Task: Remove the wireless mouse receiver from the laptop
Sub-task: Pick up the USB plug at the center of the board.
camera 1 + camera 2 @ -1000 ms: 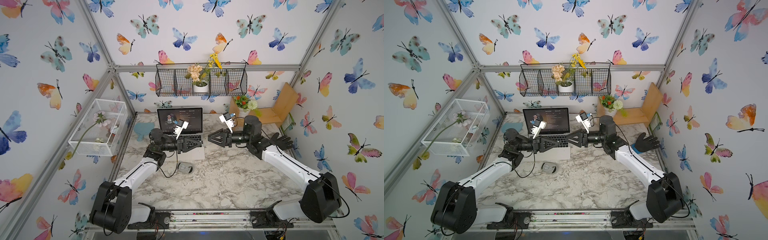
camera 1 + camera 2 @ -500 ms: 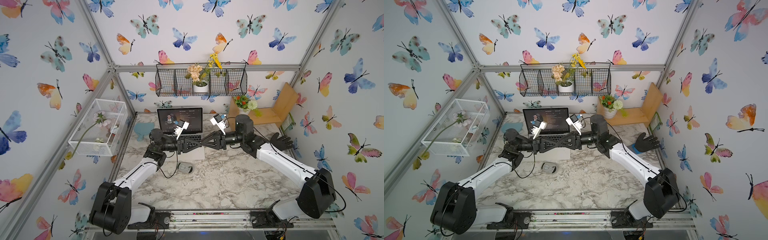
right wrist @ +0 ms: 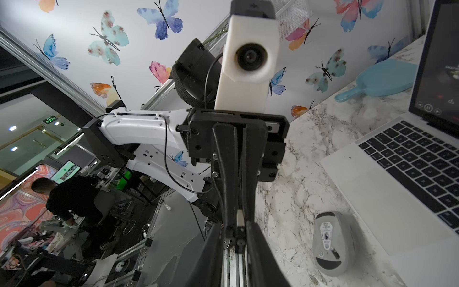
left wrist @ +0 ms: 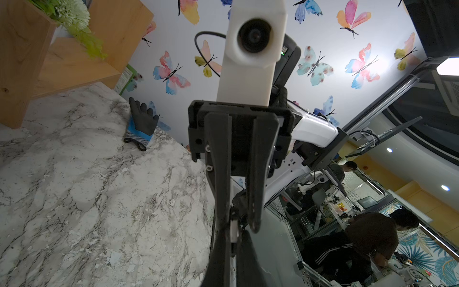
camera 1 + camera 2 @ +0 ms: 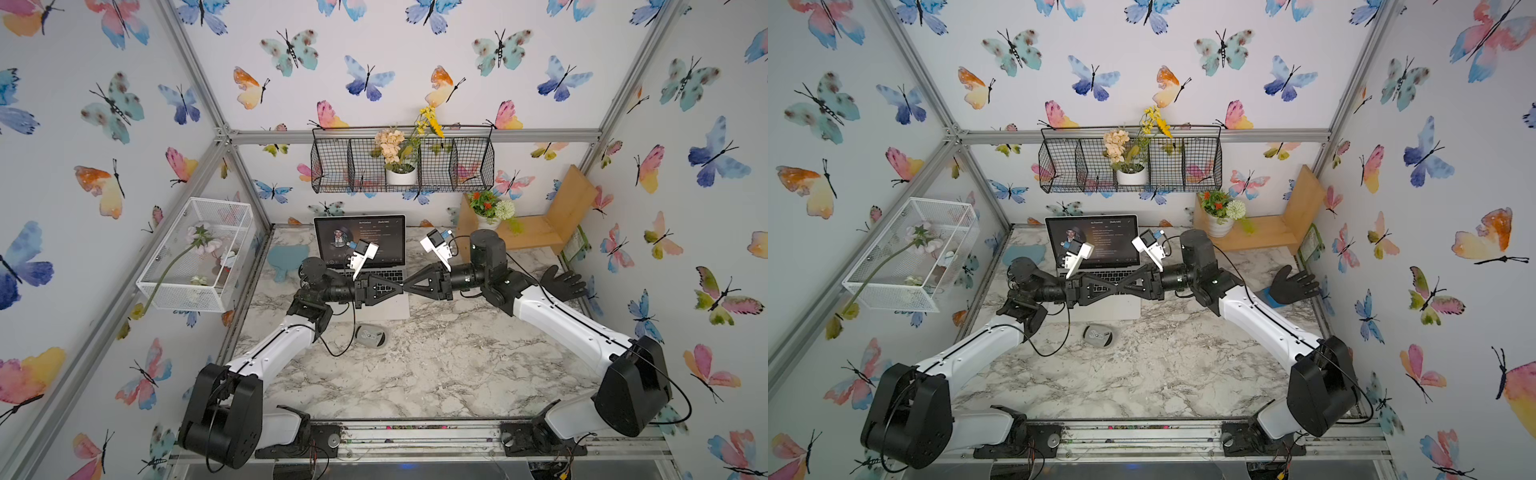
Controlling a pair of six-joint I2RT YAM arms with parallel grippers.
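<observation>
Here, left gripper (image 5: 400, 286) pinching receiver (image 3: 239, 216), right gripper (image 5: 408, 287) flanking, above laptop (image 5: 390, 309)

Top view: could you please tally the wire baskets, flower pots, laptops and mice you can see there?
Wire baskets: 2
Flower pots: 2
Laptops: 1
Mice: 1
Total: 6
</observation>
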